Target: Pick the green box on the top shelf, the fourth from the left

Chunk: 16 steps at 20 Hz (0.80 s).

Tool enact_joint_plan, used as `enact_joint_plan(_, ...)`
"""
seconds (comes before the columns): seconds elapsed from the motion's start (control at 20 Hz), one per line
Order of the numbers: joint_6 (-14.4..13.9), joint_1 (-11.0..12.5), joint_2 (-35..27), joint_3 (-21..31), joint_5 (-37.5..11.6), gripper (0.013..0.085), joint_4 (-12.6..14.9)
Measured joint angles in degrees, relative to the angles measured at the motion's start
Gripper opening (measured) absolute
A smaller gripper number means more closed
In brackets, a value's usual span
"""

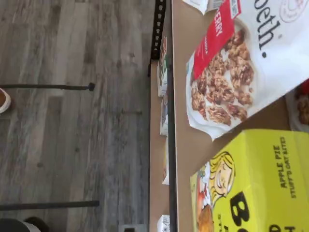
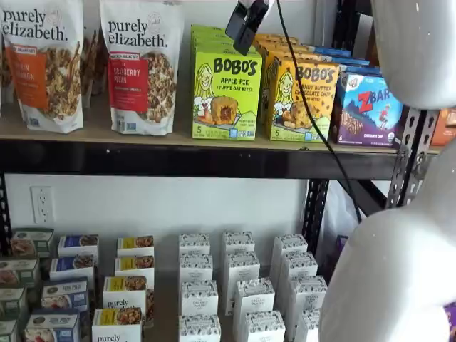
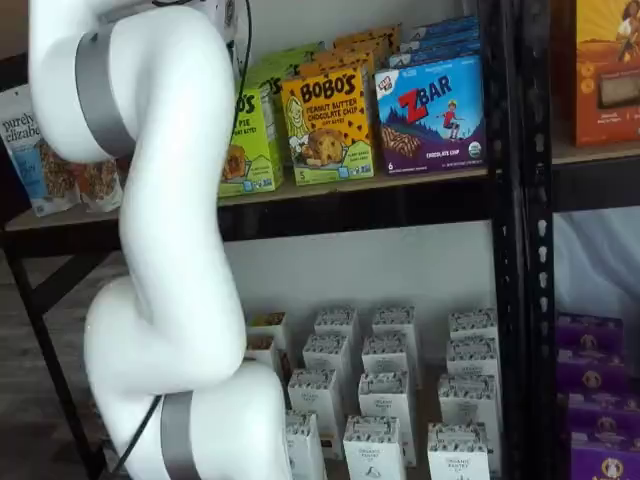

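The green box [image 2: 226,96] stands upright on the top shelf [image 2: 178,160], with more green boxes lined up behind it. In the wrist view it [image 1: 260,183] shows its cartoon girl and "Apple Pie" print on the tan board [image 1: 186,145]. In a shelf view my white arm hides part of it [image 3: 252,135]. My gripper [image 2: 246,27] hangs from the view's upper edge, just above the box's upper right corner and in front of it. Only its black fingers show, angled, with no plain gap and nothing in them.
A Purely Elizabeth cranberry pecan bag [image 2: 142,68] stands left of the green box. A yellow-orange Bobo's box [image 2: 303,100] and a ZBar box [image 2: 367,107] stand to its right. Small white boxes [image 2: 239,285] fill the lower level. My arm [image 2: 399,235] blocks the right side.
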<state>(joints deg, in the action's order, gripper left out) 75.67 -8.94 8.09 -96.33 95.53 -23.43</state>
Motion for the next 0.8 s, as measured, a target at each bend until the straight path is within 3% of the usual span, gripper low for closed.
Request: enact_joint_plan(0.8, 2.1, 1.4, -3.4, -1.9, -1.4, 0.085, 1.1)
